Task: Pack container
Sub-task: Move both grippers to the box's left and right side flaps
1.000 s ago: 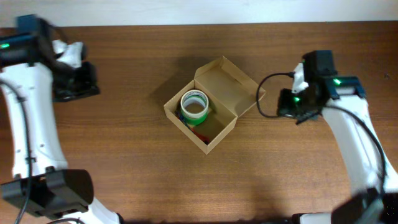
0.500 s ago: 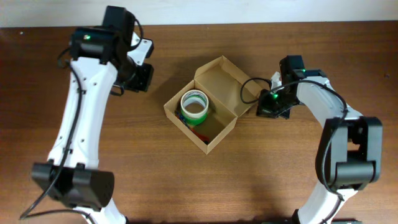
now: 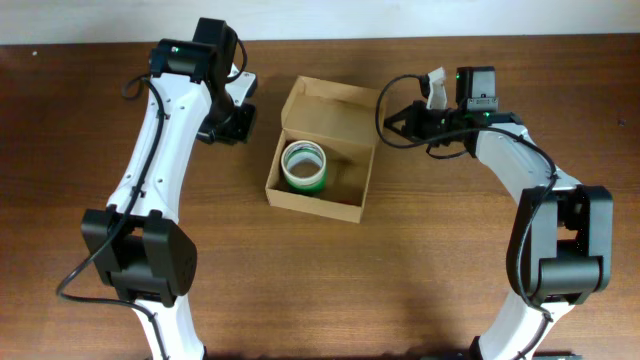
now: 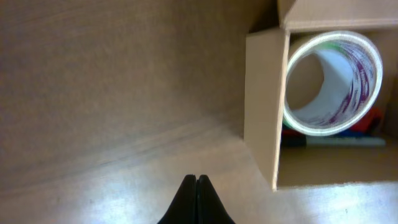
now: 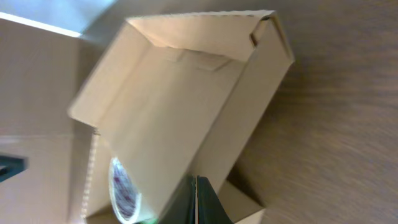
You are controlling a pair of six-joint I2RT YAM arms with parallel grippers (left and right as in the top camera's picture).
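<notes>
Reaching in from the left side, the left gripper hovered over bare tabletop just beside the container, its two fingers pressed flat together with nothing between them, as the left wrist view showed. The container, a plain tan cardboard box with no label or print, sat near the middle of the tabletop toward the far edge. Its open mouth faced up, and its hinged lid flap stood open on the far side, so that box and flap together ran from the near edge toward the far edge, skewed slightly. Inside, against the left wall, a tape roll lay flat with its hole facing up. Dark purplish print ran along its inner edge but was too blurred to read, and red, blue and green items showed partly beneath it. To the right, the right gripper pointed at the flap's right edge, its fingers also drawn together and holding nothing; whether it touched the cardboard could not be told. The tabletop was dark brown wood grain, and a pale wall ran along its far edge.
</notes>
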